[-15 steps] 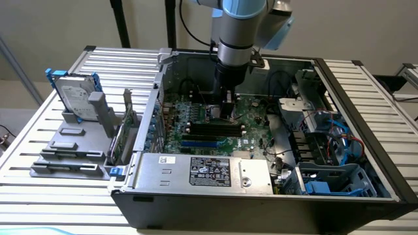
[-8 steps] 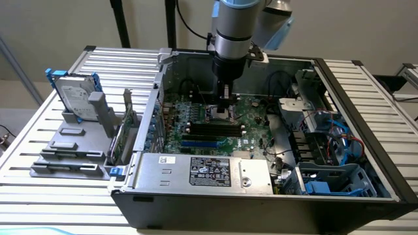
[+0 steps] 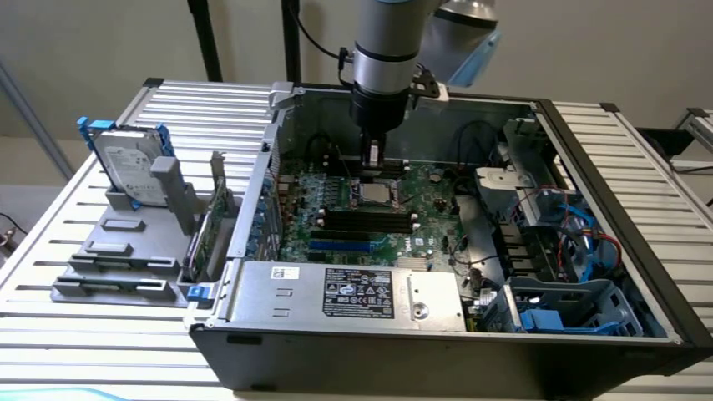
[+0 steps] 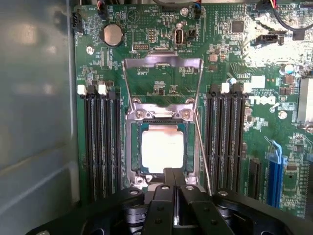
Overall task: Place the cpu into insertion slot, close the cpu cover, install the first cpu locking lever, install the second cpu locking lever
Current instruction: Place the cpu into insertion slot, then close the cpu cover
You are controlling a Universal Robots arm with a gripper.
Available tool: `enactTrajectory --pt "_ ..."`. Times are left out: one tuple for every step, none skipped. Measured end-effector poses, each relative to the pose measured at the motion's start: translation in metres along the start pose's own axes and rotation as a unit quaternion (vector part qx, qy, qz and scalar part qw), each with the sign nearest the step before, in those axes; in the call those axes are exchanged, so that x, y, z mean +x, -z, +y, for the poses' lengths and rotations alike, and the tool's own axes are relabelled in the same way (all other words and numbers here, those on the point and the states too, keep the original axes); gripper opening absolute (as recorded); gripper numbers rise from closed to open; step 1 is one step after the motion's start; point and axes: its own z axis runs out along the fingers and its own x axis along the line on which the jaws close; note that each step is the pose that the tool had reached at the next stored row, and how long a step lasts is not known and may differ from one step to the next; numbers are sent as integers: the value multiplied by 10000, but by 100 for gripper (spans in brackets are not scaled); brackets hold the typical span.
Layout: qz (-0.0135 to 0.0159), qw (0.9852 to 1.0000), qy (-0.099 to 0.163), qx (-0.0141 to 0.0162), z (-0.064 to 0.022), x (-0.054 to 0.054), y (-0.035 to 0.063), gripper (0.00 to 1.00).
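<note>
arm (image 3: 386,50): cut off at the exterior view's upper edge
insertion slot (image 4: 130,152): one rim edge hidden under the gripper (image 4: 175,190)

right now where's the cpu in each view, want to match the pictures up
Exterior view: the cpu sits near the middle of the green board.
Wrist view: the cpu is the pale square in the socket, between the two banks of black memory slots.
Shared landmark: the blue slot on the board.
</note>
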Motion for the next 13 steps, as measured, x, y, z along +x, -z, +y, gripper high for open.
enactTrajectory --pt "1 10000 0 -1 -28 -17 13 12" --pt "2 10000 0 -2 -56 -33 24 11" --pt "6 10000 0 -4 -80 -47 27 11" --pt "7 10000 0 -8 -97 -50 27 11" --pt "7 10000 0 -9 -100 -50 27 11" --pt "7 10000 1 -8 -100 -50 27 11" --pt "7 10000 1 -9 -100 -50 27 11" --pt "7 10000 1 -9 -100 -50 27 11" --pt "7 10000 0 -9 -100 -50 27 11" --pt "7 10000 -1 -9 -101 -50 27 11" --pt "7 10000 -1 -9 -100 -50 27 11" --pt "7 10000 -2 -9 -101 -50 27 11" --pt "7 10000 -2 -9 -100 -50 27 11"
